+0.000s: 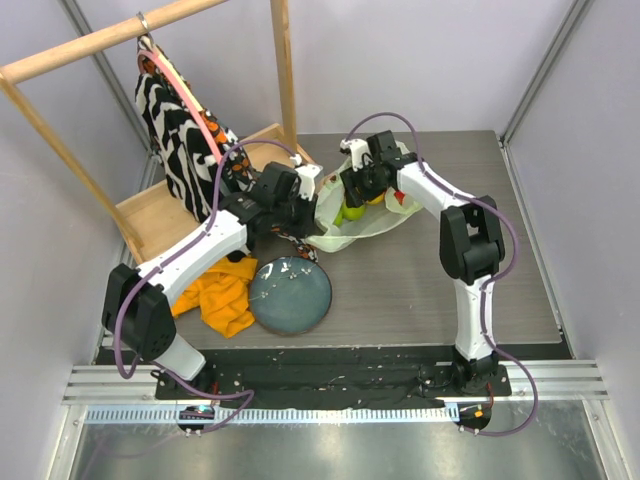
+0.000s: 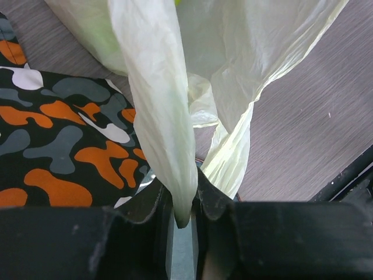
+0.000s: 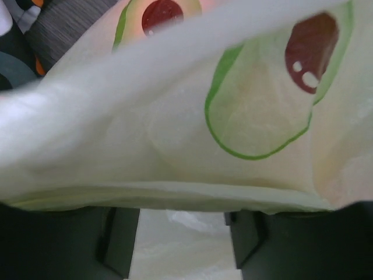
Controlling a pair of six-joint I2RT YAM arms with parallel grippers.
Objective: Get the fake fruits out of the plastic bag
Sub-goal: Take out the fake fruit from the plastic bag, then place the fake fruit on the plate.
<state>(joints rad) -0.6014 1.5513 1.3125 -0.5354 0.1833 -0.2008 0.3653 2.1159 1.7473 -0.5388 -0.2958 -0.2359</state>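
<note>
The pale-green plastic bag [image 1: 372,222] lies at the back middle of the table, its mouth held up between both arms. Inside it I make out fake fruits: two green ones, a yellow-orange one [image 1: 378,197] and a red one. My left gripper [image 1: 308,195] [image 2: 183,204] pinches a twisted strip of the bag [image 2: 157,105] between its jaws. My right gripper [image 1: 358,185] [image 3: 183,233] stands open at the bag's far rim, its fingers [image 3: 119,239] wide apart, and avocado-printed bag film [image 3: 175,134] fills its view.
A grey-blue round plate [image 1: 290,295] sits near the front, with an orange cloth [image 1: 222,290] to its left. A camouflage cloth [image 2: 64,146] lies under my left gripper. A wooden rack [image 1: 150,220] with a striped cloth [image 1: 175,120] stands at the back left.
</note>
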